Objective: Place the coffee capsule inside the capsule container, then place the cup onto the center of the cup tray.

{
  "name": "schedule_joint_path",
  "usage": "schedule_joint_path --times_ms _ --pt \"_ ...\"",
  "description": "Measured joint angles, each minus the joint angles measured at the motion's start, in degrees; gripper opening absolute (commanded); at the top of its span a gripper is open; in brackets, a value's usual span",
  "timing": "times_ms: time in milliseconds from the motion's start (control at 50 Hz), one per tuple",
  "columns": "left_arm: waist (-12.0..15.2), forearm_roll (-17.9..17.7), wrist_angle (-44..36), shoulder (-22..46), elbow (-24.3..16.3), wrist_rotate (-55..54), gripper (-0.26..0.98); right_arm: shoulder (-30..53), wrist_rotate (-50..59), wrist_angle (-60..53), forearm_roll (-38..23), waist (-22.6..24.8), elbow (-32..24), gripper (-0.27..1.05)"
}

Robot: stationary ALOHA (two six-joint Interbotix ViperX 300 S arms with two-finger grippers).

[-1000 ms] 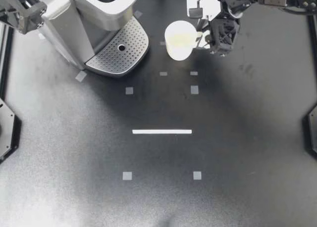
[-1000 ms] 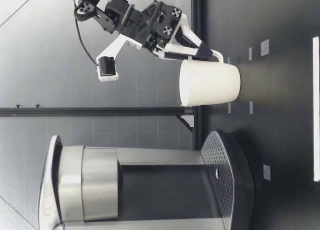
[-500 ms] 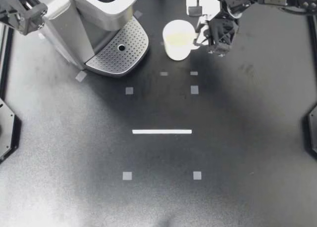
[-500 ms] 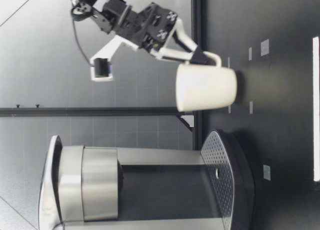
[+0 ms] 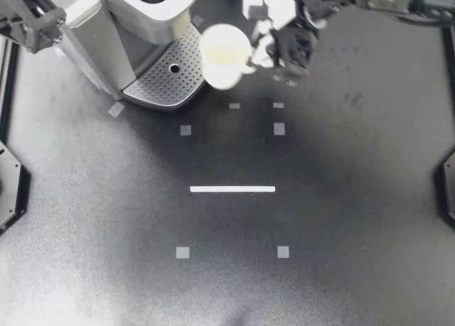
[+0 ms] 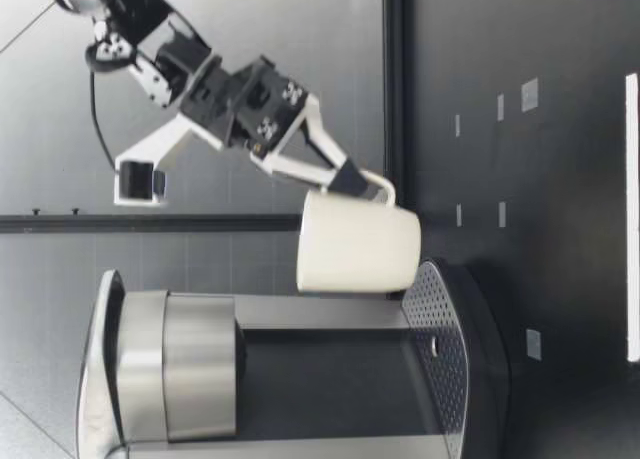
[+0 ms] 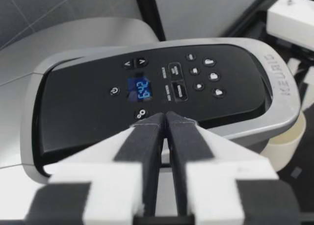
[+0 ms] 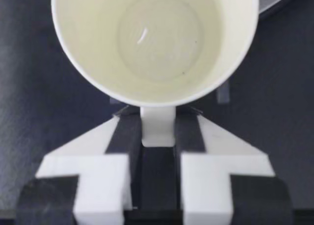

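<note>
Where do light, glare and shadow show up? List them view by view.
Top view: a soft shadow darkens the black table near the white handled cup. Right wrist view: a small bright glint sits on the cup's inner bottom. Left wrist view: the silver coffee machine's blue display glows.

The white, empty cup [image 5: 224, 56] hangs upright above the edge of the perforated cup tray [image 5: 160, 86]
</note>
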Motion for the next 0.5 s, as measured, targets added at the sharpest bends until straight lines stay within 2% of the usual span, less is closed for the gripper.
schedule_joint_path --times_ms 300,500 --pt "0.0 0.0 -0.18 -1.76 1.32 -0.53 0.16 5.1 0.26 1.49 0.0 1.67 -6.68 0.18" --pt "0.0 0.09 -0.26 -2.37 1.58 -0.53 0.16 7.03 0.7 2.11 0.0 1.93 -8.61 0.18"
